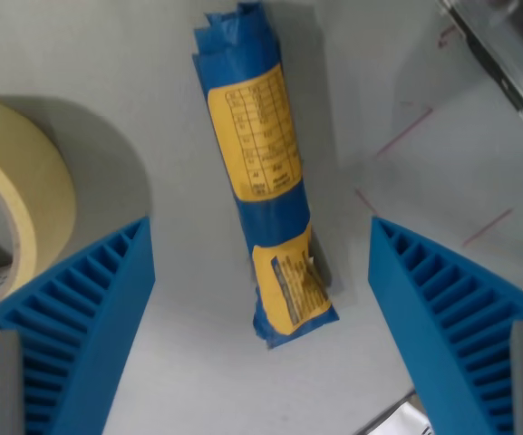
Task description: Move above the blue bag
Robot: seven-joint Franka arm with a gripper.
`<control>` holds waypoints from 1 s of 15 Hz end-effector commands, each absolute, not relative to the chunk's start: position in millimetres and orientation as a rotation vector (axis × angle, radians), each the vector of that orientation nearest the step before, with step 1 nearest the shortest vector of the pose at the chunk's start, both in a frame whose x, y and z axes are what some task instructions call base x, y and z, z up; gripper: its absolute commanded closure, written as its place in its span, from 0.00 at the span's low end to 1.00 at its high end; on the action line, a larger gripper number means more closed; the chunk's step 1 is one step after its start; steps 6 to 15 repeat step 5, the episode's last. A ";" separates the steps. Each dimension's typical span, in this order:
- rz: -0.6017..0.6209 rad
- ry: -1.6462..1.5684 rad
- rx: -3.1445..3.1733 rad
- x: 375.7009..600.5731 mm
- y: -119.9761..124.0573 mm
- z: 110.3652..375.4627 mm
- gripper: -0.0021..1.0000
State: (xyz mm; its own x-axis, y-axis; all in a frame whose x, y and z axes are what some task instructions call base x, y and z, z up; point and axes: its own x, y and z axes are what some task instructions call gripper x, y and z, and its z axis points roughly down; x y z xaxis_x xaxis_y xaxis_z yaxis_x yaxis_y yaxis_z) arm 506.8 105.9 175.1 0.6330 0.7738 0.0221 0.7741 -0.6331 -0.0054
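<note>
wrist view: pincer (pixel 259 299) spread wide and empty, blue bag (pixel 263 172) lying on worktop (pixel 198 381) between its fingers, tape roll (pixel 16 199) at wrist view's left; judgement: centre over bag's middle, hold height.

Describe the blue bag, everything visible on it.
The blue bag is a rolled or folded plastic-looking pack, long and narrow, with crinkled edges at both ends. Two yellow labels with dark print sit on it: a large one on the upper half, a smaller one near the lower end. It lies flat on the grey table, running top to bottom in the wrist view, slightly tilted. It sits between the fingers of the open tool, touching neither. The tape roll lies apart, at the wrist view's left.
</note>
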 end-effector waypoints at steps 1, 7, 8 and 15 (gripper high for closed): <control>-0.025 -1.439 -2.720 515.9 109.4 172.7 0.00; -0.026 -1.401 -2.742 517.0 109.8 171.5 0.00; -0.026 -1.401 -2.742 517.0 109.8 171.5 0.00; -0.026 -1.401 -2.742 517.0 109.8 171.5 0.00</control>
